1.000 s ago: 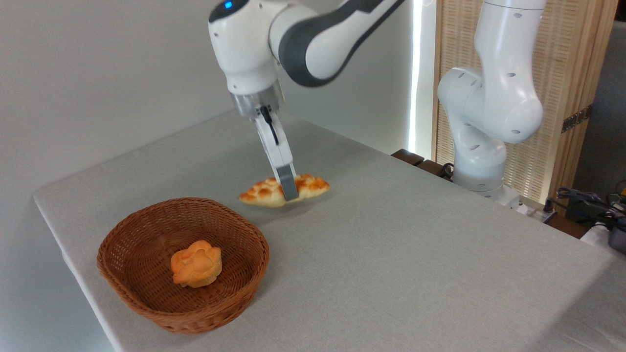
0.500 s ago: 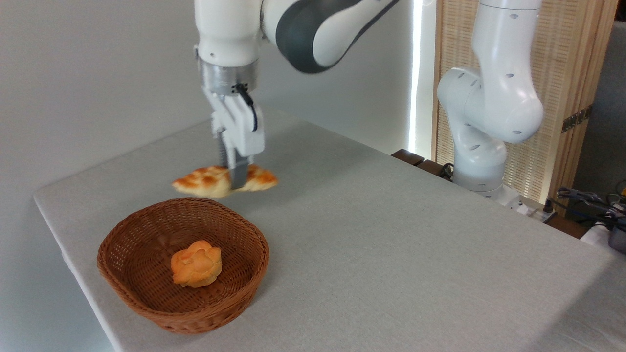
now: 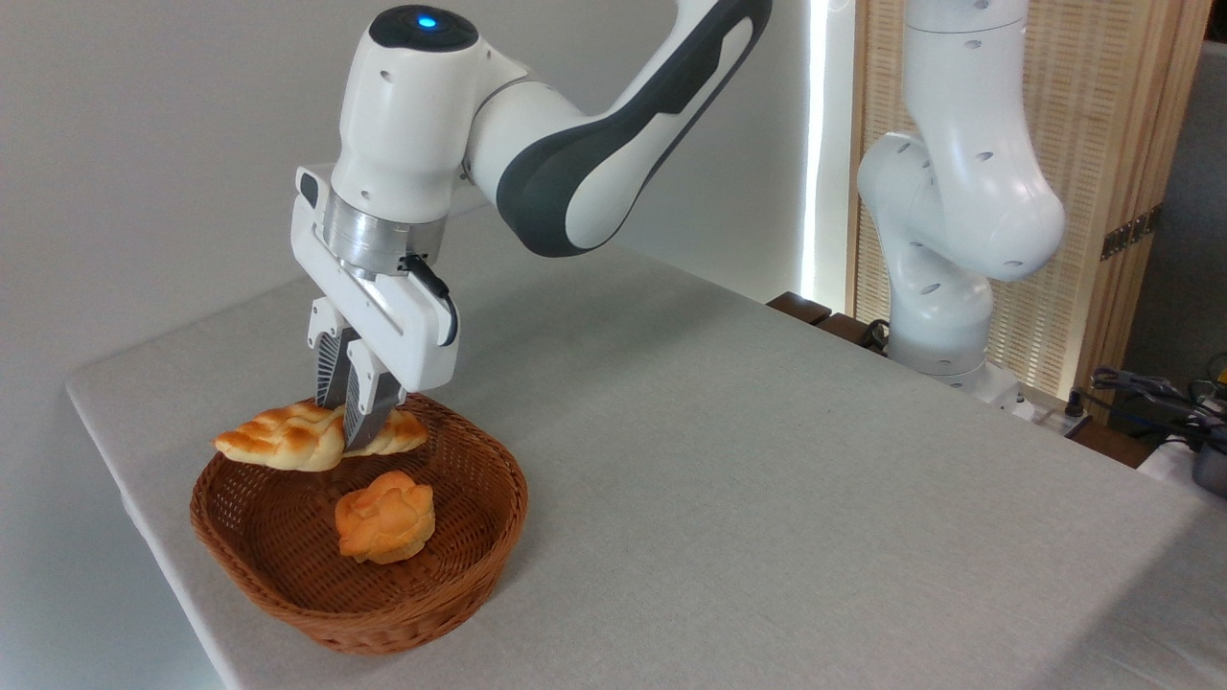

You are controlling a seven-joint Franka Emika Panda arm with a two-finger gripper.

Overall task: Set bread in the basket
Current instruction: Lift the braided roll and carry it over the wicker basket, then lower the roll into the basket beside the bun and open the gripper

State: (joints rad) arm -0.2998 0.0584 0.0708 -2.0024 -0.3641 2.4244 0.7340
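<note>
The bread [image 3: 288, 441], a braided pale-yellow loaf with golden-brown patches, hangs level over the far part of the basket [image 3: 479, 537], just above its rim. My gripper [image 3: 350, 429] is shut on the loaf's middle, its fingers pointing down. The round brown wicker basket sits near the table's front left corner. The loaf's left tip reaches out over the basket's far left rim.
A small round orange bun [image 3: 384, 517] lies inside the basket, near its centre and just in front of the held loaf. The table's left edge [image 3: 115, 460] runs close to the left of the basket. The arm's white base [image 3: 944, 316] stands at the far right of the table.
My gripper has carried the bread to the left and toward the front, from the middle of the table to a spot above the basket, and has come higher.
</note>
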